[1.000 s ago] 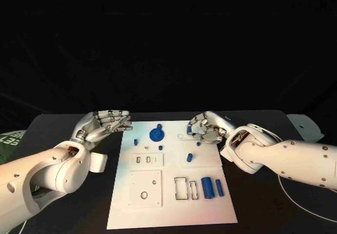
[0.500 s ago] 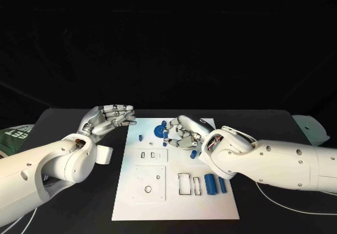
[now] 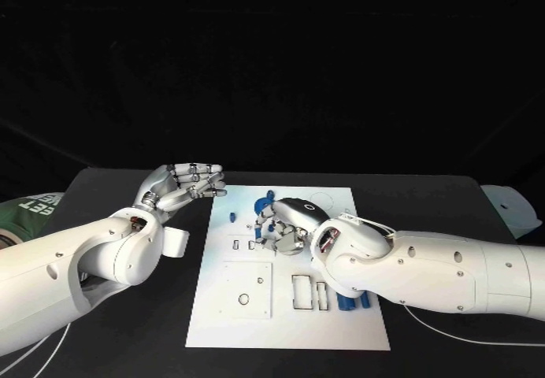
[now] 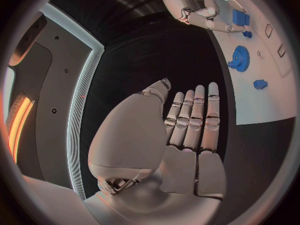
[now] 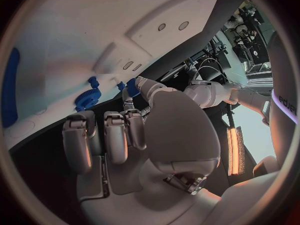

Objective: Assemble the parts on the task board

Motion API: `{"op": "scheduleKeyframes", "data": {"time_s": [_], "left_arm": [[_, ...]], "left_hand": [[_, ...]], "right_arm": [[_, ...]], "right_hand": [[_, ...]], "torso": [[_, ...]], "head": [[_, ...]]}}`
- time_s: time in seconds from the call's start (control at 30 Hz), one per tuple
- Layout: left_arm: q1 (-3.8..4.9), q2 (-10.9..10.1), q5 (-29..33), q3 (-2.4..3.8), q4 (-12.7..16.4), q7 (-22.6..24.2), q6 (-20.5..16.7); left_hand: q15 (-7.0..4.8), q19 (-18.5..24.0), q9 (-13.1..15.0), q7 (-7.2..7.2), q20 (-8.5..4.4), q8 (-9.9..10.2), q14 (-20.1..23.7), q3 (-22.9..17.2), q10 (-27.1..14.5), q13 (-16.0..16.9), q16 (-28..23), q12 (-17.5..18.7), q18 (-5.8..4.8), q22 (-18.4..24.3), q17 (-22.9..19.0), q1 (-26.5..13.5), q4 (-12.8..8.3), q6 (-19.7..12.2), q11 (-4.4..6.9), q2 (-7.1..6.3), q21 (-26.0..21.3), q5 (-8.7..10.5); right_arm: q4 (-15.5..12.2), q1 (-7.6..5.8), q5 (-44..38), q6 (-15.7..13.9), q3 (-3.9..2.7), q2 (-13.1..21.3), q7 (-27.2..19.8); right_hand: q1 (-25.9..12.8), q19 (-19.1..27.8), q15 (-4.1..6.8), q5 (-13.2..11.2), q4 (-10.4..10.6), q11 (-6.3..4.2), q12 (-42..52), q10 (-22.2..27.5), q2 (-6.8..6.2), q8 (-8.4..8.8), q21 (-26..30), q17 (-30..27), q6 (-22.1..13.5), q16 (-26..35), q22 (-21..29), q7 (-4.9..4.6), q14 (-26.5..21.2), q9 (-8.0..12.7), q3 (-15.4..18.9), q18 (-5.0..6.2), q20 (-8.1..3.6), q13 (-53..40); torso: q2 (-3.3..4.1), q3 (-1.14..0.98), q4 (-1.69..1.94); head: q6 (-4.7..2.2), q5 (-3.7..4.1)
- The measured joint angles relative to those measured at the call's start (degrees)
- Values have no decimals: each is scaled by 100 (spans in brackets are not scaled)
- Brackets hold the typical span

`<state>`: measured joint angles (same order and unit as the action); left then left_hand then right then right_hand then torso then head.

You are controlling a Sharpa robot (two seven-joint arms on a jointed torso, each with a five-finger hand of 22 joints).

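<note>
**Right hand lowered over the upper middle of the task board, left hand held aside**

The right hand [image 3: 284,227] is seen in the head view at the centre of the frame, knuckles up, with its fingers curled above the task board [image 3: 233,319]. A blue part is pinched between the thumb and index fingertips, which show beside the back of the hand. In the right wrist view a small blue piece [image 5: 132,88] lies right at the tip of one extended finger.

The blue gear [image 3: 261,209] is found just above and left of the right hand in the head view, close to its knuckles. A small blue peg [image 3: 231,217] lies further left, near the board's left edge. Two long blue cylinders [image 3: 345,300] are placed lower right, partly covered by the right forearm, their long axes running up and down the frame.

The left hand [image 3: 185,186] is held at upper left, off the board above the black tabletop [image 3: 113,189], fingers bent inward and nothing in them. The right hand is judged far the nearer to the gear and the small parts.

The left wrist view gives what the head view withholds: the gear's toothed rim [image 4: 240,58] and the right hand's underside [image 4: 199,5] from the far side.
</note>
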<state>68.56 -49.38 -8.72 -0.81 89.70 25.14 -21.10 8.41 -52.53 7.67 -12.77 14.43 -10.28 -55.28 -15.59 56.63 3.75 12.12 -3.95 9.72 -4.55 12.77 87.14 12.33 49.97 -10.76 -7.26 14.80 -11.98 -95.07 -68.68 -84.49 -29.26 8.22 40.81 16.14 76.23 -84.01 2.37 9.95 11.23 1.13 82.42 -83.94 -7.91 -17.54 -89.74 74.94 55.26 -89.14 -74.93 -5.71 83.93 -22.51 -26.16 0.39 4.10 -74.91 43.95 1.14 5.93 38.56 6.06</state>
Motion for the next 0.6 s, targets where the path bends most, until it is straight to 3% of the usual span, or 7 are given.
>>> {"op": "scheduleKeyframes", "data": {"time_s": [0.6], "left_arm": [[0, -24, 1, -1, 33, -10, -1]], "left_hand": [[0, 0, -5, 0, 0, 0, 0, 0, 0, 0, 0, 0, 0, 5, -1, 0, 0, 0, 0, 0, 0, 0]], "right_arm": [[106, 120, -484, 231, 19, -124, 271]], "right_hand": [[-15, 0, 0, 15, -1, 0, 0, 0, 16, -1, 0, -1, -20, 0, 1, 0, 0, 0, 1, 0, 0, 1]], "torso": [[5, -5, -3]], "head": [[43, -51]]}}
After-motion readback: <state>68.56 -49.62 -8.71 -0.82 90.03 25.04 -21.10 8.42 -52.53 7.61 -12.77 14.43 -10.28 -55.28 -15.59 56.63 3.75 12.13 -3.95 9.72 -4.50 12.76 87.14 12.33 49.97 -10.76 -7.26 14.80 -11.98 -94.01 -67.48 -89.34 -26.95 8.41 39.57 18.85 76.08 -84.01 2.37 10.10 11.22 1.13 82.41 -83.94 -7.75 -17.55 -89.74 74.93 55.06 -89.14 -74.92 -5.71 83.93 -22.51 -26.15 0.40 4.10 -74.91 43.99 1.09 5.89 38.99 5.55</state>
